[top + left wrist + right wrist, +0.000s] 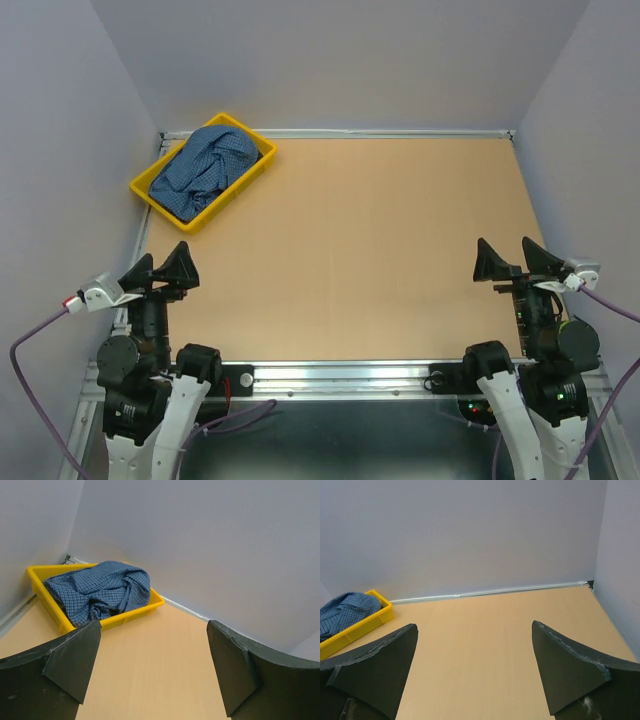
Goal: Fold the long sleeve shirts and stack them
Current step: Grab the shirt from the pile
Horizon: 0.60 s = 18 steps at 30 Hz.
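Zero shirts folded or stacked so far.
Only one shows: the blue checked shirt (205, 170) lies crumpled in the yellow bin (145, 190) at the far-left corner of the tabletop (350, 260). The left gripper (162, 265) and right gripper (512, 262) sit at the near edge, jaws wide and empty. All folding is judged outstanding.

Light: soft, even brightness is falling from overhead across the table (350, 250), and its wood is looking matte. Shadows: faint ones are gathering beside the yellow tray (158, 208). Focus: the blue checked shirt (95, 587) is reading crisply; the near fingers (70, 660) are blurring slightly along both wrist views' lower edges.
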Each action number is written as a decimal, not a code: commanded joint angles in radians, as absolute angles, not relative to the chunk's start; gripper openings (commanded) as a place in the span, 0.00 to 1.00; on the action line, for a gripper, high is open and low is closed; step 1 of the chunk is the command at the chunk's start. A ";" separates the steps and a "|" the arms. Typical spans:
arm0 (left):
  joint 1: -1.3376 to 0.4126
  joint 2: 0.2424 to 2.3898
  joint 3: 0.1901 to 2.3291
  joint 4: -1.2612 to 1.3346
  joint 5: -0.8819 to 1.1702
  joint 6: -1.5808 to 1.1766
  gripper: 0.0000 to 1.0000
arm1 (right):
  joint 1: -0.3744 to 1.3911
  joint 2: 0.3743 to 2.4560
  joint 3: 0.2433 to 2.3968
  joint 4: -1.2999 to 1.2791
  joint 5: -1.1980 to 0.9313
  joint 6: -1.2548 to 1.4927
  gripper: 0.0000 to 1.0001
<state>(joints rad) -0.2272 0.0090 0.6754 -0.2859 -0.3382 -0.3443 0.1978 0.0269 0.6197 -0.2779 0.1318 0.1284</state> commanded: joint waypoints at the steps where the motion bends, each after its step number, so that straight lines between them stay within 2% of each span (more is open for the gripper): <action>1: -0.221 0.058 0.673 -0.239 -0.308 -0.390 0.99 | 0.198 0.021 0.601 -0.259 0.104 0.132 1.00; 6: -0.221 0.247 0.739 -0.222 -0.273 -0.420 0.99 | 0.198 0.028 0.607 -0.262 0.093 0.118 1.00; 18: -0.196 1.049 1.047 -0.141 -0.206 -0.538 0.99 | 0.199 0.175 0.710 -0.311 0.020 0.104 1.00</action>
